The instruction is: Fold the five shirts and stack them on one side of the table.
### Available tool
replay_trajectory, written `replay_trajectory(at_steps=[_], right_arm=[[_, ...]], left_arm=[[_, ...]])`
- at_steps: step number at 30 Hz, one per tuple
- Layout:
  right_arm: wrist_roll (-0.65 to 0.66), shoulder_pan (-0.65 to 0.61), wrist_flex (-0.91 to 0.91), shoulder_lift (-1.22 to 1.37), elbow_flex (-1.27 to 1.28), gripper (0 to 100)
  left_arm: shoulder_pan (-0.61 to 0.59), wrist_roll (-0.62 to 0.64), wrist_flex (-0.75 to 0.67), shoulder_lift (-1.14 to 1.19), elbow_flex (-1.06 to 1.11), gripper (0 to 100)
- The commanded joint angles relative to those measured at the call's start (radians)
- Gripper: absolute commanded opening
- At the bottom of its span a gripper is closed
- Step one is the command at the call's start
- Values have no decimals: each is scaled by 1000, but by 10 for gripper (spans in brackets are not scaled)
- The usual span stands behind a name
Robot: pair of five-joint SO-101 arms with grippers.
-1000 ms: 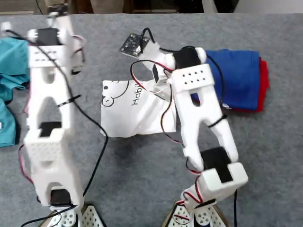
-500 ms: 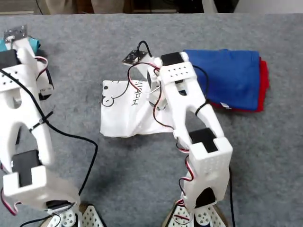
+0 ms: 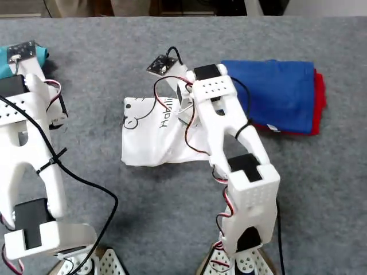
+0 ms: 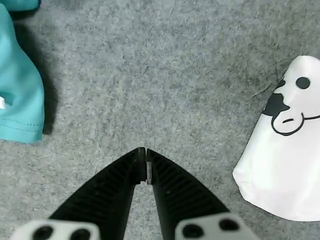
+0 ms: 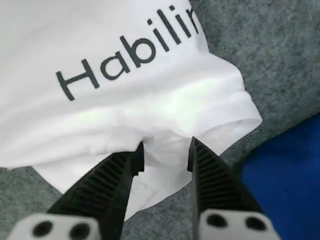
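Note:
A folded white shirt (image 3: 150,136) with black print lies mid-table. My right gripper (image 5: 165,152) is open, its fingers straddling a bunched fold at the white shirt's (image 5: 115,85) edge nearest the blue shirt (image 5: 287,172). In the high view the right arm (image 3: 221,114) covers that edge. A folded blue shirt (image 3: 278,91) rests on a red shirt (image 3: 319,97) at the right. My left gripper (image 4: 145,165) is shut on nothing above bare table, between a teal shirt (image 4: 20,95) and the white shirt's bear print (image 4: 285,150).
The table (image 3: 103,51) is covered in grey felt. Teal cloth (image 3: 4,56) peeks out at the far left behind the left arm (image 3: 28,132). Black and red cables hang from both arms. Bare felt stretches along the back and the front right.
The left arm has swung left, towards the teal cloth. The right arm has come down and settled over the white shirt's right edge.

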Motion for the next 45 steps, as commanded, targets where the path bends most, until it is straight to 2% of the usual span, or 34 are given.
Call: replay_trajectory(at_steps=[1, 7, 14, 18, 28, 34, 40, 42, 45], right_arm=[[2, -31, -12, 21, -21, 161], [-2, -64, -12, 58, -24, 101], [0, -21, -2, 58, -24, 1], [11, 21, 60, 58, -65, 2], [144, 102, 249, 58, -239, 2], [222, 104, 293, 58, -278, 2], [226, 99, 293, 56, -375, 7], [226, 97, 295, 56, -406, 37], [226, 94, 321, 56, -437, 141]], left_arm=[[-9, -8, -14, -44, 3, 19], [-11, -8, -14, -44, 3, 19], [-11, -6, -12, -44, 3, 19], [-11, -8, -12, -44, 3, 19], [-11, -8, -12, -44, 3, 19], [-11, -8, -12, -44, 3, 19], [-11, -8, -12, -44, 3, 19], [-11, -8, -12, -44, 3, 19], [-11, -8, -12, -44, 3, 19]])
